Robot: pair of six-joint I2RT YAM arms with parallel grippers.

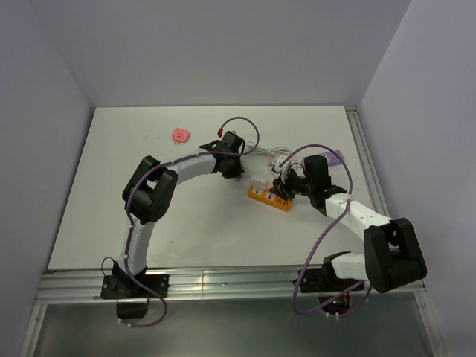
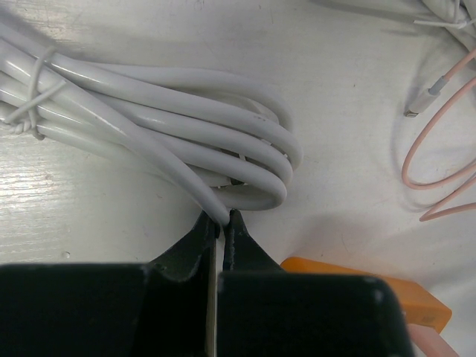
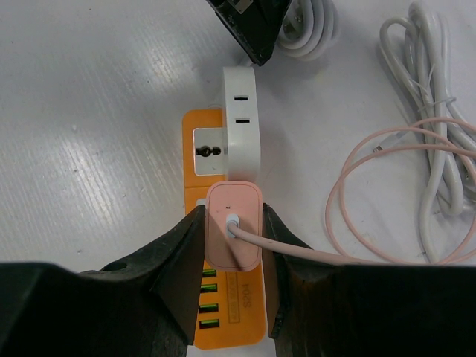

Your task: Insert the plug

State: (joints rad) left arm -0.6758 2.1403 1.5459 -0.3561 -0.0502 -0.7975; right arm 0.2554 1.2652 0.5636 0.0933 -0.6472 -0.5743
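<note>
An orange power strip [image 3: 231, 311] lies on the white table, with a white plug [image 3: 241, 123] seated in its far end. My right gripper [image 3: 232, 210] is shut on a pink plug [image 3: 233, 245], holding it upright over the strip's middle; its pink cable [image 3: 298, 248] trails to the right. Whether its prongs are in the socket is hidden. My left gripper [image 2: 225, 217] is shut on a strand of the coiled white cable [image 2: 223, 141] just beyond the strip [image 2: 372, 286]. In the top view only the right [image 1: 282, 187] gripper is at the strip [image 1: 264, 195]; the left is past its left end.
A tied white cable bundle [image 3: 428, 111] and loops of pink cable [image 2: 406, 165] lie behind the strip. A small pink item [image 1: 181, 134] sits at the far left of the table, and a purple item [image 1: 335, 157] at the far right.
</note>
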